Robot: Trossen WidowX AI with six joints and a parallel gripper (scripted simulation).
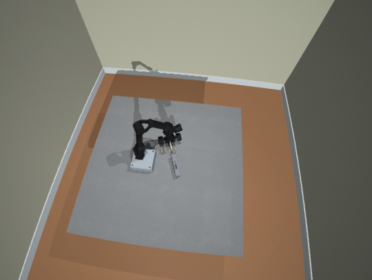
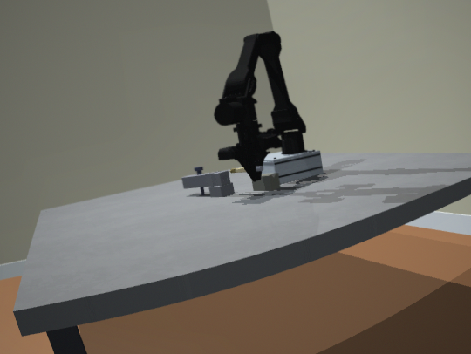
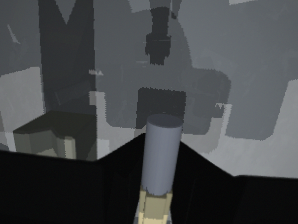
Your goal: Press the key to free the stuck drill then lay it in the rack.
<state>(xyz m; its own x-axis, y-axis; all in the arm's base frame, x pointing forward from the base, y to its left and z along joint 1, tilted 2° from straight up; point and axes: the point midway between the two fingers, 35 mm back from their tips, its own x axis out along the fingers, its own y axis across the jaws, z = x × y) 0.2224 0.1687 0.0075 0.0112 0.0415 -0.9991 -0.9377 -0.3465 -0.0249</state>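
My gripper (image 1: 170, 142) (image 2: 256, 177) (image 3: 157, 141) is shut on the drill. The drill has a grey round shank (image 3: 162, 160) and a yellow bit (image 1: 171, 147) (image 2: 236, 170); it is held roughly level above the table, its bit pointing toward the grey holder (image 1: 173, 161) (image 2: 220, 178). The bit's tip looks just outside the holder, with a small gap. The key (image 2: 199, 169) is a dark pin standing upright through the holder's far part. The beige rack (image 1: 162, 150) (image 2: 267, 182) (image 3: 35, 135) stands on the table close beside the gripper, at the left in the wrist view. The fingertips are partly hidden.
The arm's pale base box (image 1: 143, 161) (image 2: 293, 166) stands behind the rack, near the gripper. All stands on a grey table (image 1: 193, 214) (image 2: 131, 244) with its edge nearest at the front in the exterior view. Arm shadows fall across the table.
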